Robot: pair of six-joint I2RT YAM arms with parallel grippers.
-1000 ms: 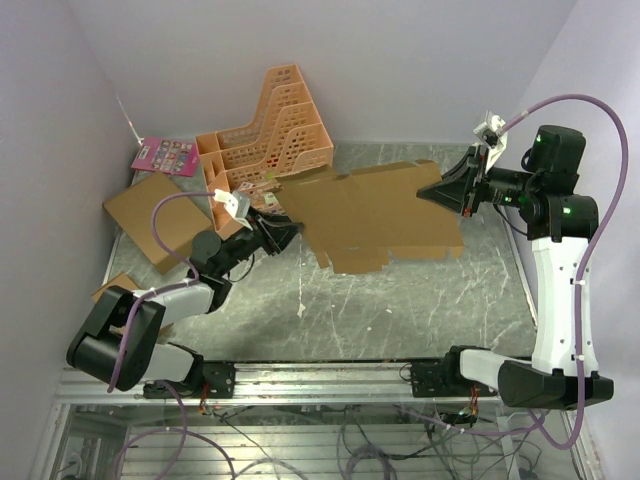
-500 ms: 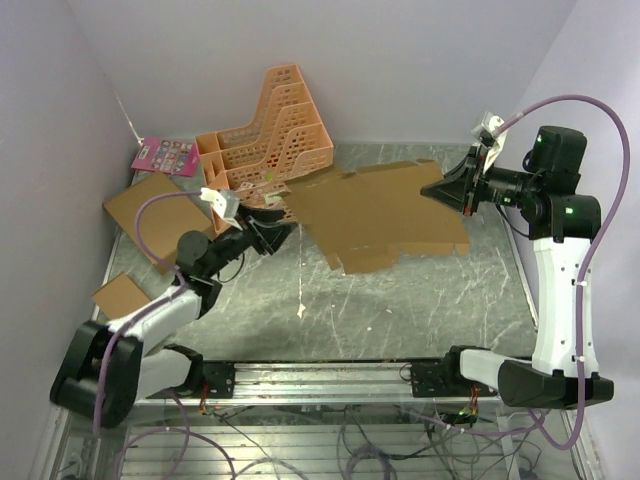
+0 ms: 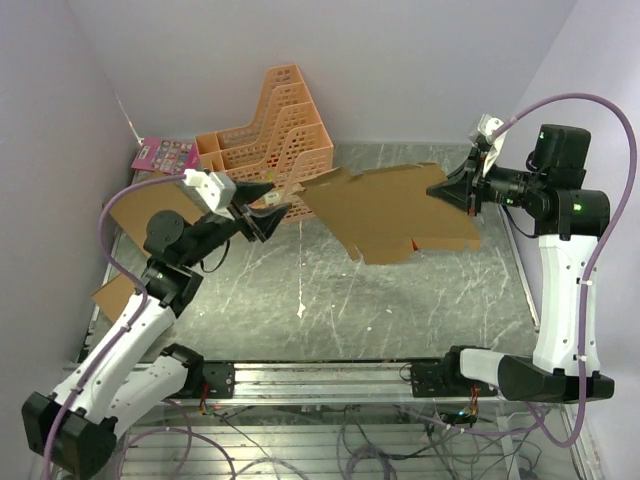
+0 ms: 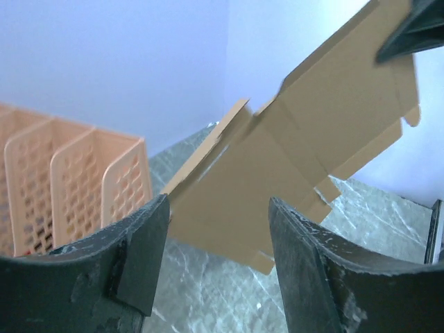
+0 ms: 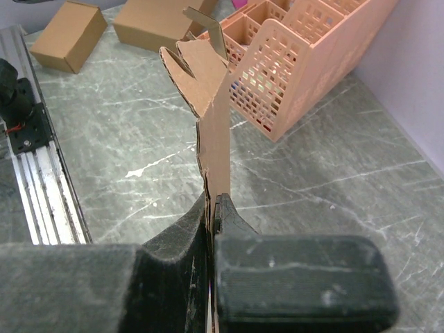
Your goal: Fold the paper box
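Right gripper [image 5: 211, 207] is clamping the near edge of the paper box [image 3: 400, 210], jaws fully closed on the cardboard. The sheet is hanging in the air above the table [image 3: 400, 310], unfolded and tilted, with its flaps pointing toward the left arm. Left gripper [image 3: 272, 207] is sitting wide open and holding nothing. It is facing the sheet's left edge, close to it but apparently not touching.

The orange slotted organizer [image 3: 270, 130] is standing at the back, behind the sheet. The right wrist view is showing some purple and blue bits through its mesh; I can't tell what they are.

A larger flat cardboard box [image 3: 150, 215] and a smaller cardboard box [image 3: 112, 295] are lying closed at the left edge, and a pink card [image 3: 165, 153] is lying in the back-left corner.
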